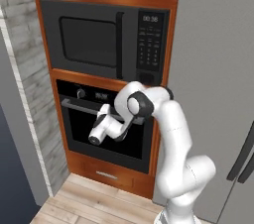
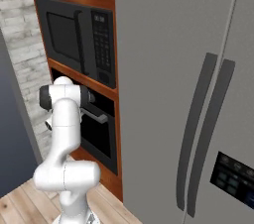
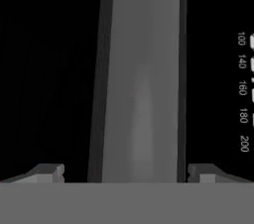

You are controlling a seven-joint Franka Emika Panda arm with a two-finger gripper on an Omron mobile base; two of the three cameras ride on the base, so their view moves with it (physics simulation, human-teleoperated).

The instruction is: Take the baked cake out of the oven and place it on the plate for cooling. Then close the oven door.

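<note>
The black oven (image 1: pixel 106 129) is built into the wooden column under the microwave, and its door (image 1: pixel 99 136) stands shut. My gripper (image 3: pixel 126 172) is open at the silver bar handle (image 3: pixel 141 79), which runs between the two fingertips (image 3: pixel 49 172) with a gap on each side. From the left base view the gripper (image 1: pixel 105 112) sits at the handle (image 1: pixel 77 105), near its middle. The arm partly hides the oven (image 2: pixel 101 136) in the right base view. The cake and the blue plate are out of view.
A dark microwave (image 1: pixel 104 39) with a keypad sits above the oven. The tall grey fridge (image 2: pixel 188 94) stands directly right of the column. A grey brick wall (image 1: pixel 27 84) and wood floor (image 1: pixel 94 203) lie to the left and below.
</note>
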